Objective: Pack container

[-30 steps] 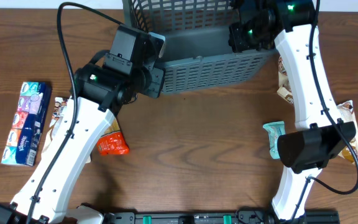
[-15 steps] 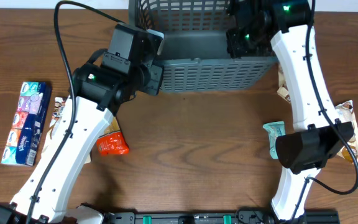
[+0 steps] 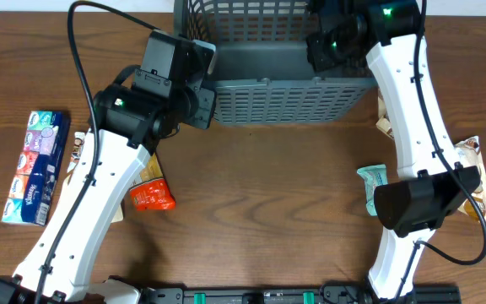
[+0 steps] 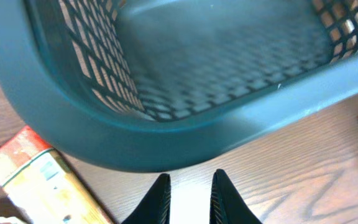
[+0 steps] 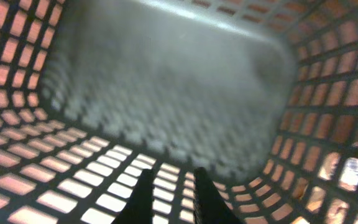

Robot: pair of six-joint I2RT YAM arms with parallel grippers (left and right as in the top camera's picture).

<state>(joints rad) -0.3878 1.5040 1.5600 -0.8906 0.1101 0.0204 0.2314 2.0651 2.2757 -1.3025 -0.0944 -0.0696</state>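
The container (image 3: 289,100) is a dark grey lattice basket at the back middle of the table, square to its edge. My left gripper (image 3: 204,95) sits just outside its near-left corner. In the left wrist view the fingers (image 4: 188,194) are nearly together with only bare table between them, just short of the container's rolled rim (image 4: 185,134). My right gripper (image 3: 326,44) reaches into the container by its right wall. In the right wrist view the fingers (image 5: 171,186) are nearly together and hold nothing, over the lattice wall, with the solid floor (image 5: 166,87) beyond.
A tissue pack (image 3: 34,166) lies at the far left. An orange-red packet (image 3: 152,195) lies by the left arm, and a red and tan packet (image 4: 36,180) lies beside the container's corner. A teal packet (image 3: 369,181) and snack packets (image 3: 472,150) lie on the right.
The container has turned from a tilt to square with the table edge. Both grippers have shifted a little left with it, the left one also toward the back and the right one slightly toward the front.
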